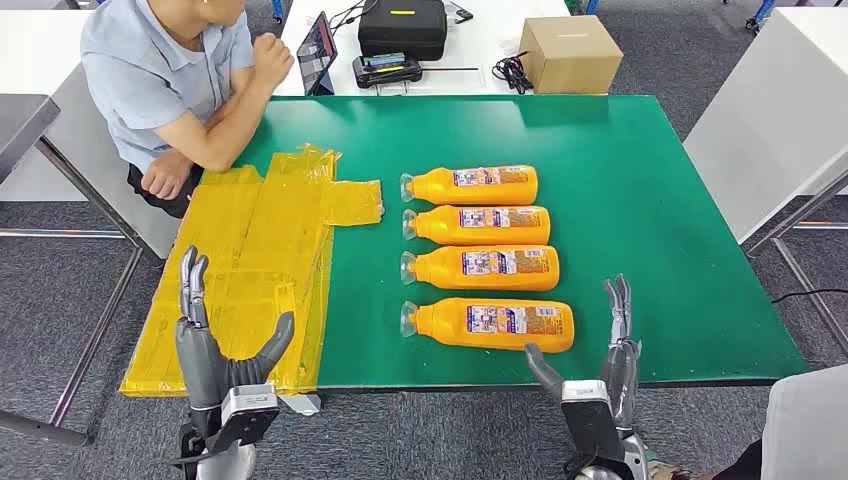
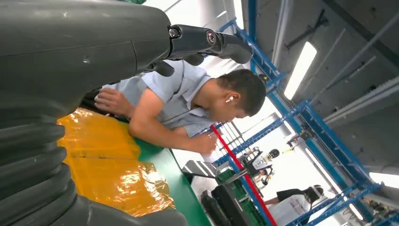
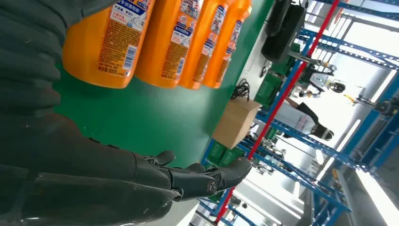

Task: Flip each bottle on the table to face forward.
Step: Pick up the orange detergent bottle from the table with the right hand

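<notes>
1. Four orange plastic bottles [image 1: 480, 250] lie on their sides mid green surface [image 1: 640, 220], caps toward 9 o'clock.
2. Left hand [image 1: 205, 340] and right hand [image 1: 600, 355] empty, fingers spread.
3. Likely rigid, slick, hefty if full; grip mid-body.

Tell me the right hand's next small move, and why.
Probably reach the right hand forward-left onto the nearest bottle. That hand is open, holding nothing, just beside this bottle's base, and all four bottles lie untouched on the green table.
</notes>
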Available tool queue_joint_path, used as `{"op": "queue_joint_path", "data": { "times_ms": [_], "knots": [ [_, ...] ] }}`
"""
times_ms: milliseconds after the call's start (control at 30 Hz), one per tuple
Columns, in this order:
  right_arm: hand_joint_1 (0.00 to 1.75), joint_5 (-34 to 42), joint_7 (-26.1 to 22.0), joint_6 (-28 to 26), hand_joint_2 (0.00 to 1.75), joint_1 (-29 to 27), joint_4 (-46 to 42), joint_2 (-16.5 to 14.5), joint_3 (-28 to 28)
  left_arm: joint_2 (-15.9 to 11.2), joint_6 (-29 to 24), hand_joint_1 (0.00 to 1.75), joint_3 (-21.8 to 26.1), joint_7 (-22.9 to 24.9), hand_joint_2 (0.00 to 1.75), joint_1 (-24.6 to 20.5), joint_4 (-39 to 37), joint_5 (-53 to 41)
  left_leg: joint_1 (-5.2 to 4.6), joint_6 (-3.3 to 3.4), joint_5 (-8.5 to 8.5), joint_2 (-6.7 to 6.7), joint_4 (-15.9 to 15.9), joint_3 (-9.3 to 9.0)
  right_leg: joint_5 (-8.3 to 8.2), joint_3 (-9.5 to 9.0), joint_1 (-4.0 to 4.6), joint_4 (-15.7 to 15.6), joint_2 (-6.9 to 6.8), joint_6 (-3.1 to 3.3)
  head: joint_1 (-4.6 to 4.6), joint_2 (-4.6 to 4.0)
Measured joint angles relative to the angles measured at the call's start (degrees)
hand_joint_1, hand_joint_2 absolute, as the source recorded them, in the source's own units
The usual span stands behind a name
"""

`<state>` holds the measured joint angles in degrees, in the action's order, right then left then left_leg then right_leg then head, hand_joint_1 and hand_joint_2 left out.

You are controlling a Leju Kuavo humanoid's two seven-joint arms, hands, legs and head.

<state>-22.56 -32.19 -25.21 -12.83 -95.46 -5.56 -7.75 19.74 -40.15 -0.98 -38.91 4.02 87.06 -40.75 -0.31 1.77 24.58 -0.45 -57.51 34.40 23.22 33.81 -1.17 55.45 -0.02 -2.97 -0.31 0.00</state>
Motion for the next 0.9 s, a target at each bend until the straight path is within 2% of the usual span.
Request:
{"op": "queue_joint_path", "data": {
  "times_ms": [133, 333, 900],
  "knots": [
    [0.0, -0.67, 0.54, 0.13, 1.75, 0.61, 1.01, 0.22, -0.05, 0.0, -0.02, 0.0, 0.24, 0.0, 1.75, 0.03, -0.04, 0.43, 0.0, 0.0, 0.0, -0.01, 0.0, 0.0, 0.0, 0.0, 0.0, 0.0, 0.0, 0.0, 0.01, 0.0],
    [0.0, -2.52, 0.75, -1.13, 1.75, 2.49, 3.81, 0.98, -0.75, -0.03, -0.02, 0.0, 0.12, -0.01, 1.75, -0.03, -0.33, 6.34, 0.0, 0.01, -0.01, -0.03, 0.0, 0.0, 0.0, -0.01, 0.0, 0.0, -0.01, 0.0, 0.02, 0.0],
    [0.0, -8.78, 2.83, -1.44, 1.75, 3.61, 6.82, 3.66, -4.27, -0.04, -0.01, 0.0, -1.56, -0.02, 1.75, 0.27, -0.33, 8.54, 0.0, 0.01, -0.01, -0.03, 0.0, 0.02, 0.0, 0.0, 0.0, 0.0, -0.01, -0.01, 0.02, 0.0]
  ]
}}
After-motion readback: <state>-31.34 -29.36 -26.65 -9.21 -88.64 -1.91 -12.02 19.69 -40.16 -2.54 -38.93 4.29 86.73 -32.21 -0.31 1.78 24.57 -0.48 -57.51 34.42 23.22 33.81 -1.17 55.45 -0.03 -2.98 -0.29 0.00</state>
